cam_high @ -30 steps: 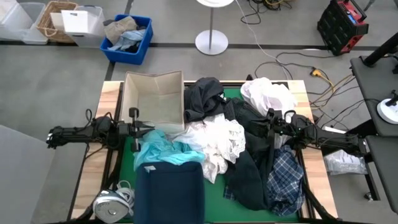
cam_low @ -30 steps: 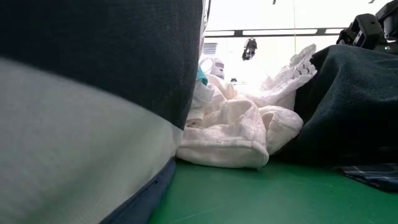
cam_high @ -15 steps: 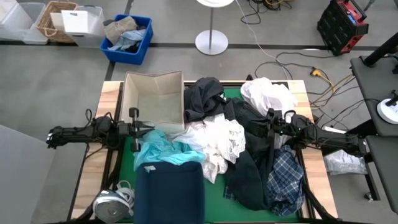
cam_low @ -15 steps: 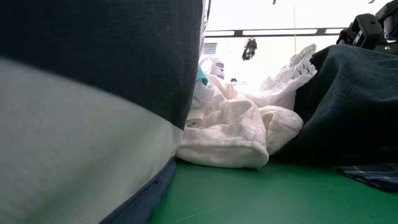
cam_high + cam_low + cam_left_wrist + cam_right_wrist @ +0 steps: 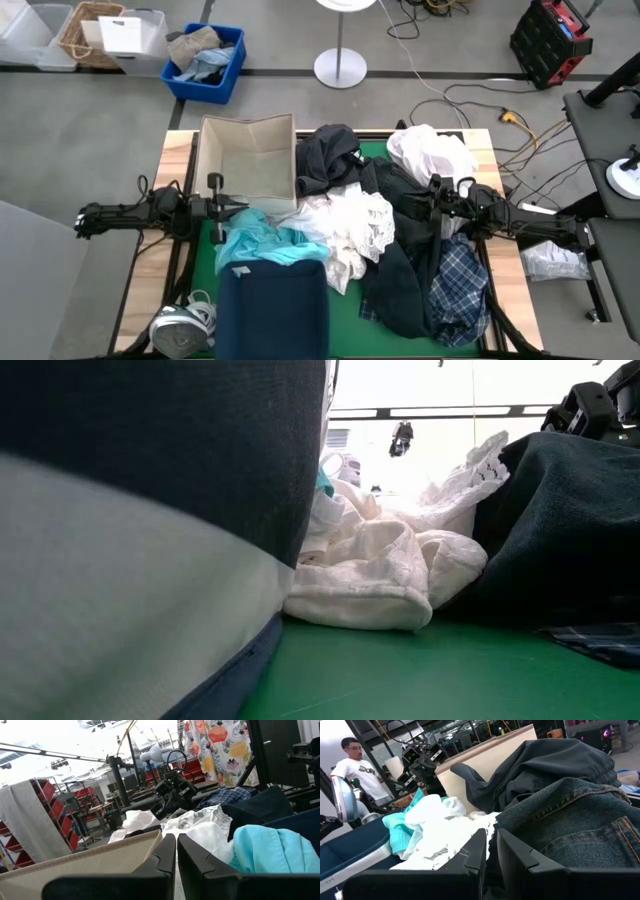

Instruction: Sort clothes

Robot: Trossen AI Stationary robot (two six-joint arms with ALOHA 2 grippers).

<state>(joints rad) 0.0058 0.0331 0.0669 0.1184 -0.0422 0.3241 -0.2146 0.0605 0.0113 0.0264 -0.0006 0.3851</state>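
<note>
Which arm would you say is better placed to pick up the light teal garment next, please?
Probably the left: the left gripper, fingers together and empty, sits right beside the teal garment, while the right gripper rests over dark clothes.

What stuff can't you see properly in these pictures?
- Low view: the navy bin up close hides the table's left side.
- High view: what lies under the white garment and the dark clothes is covered.
- High view: the plaid shirt is partly buried.

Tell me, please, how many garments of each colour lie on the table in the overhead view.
White garments: 2
Light teal garment: 1
Blue-and-white plaid shirt: 1
Dark garments: at least 2, overlapping
Total: at least 6
</note>
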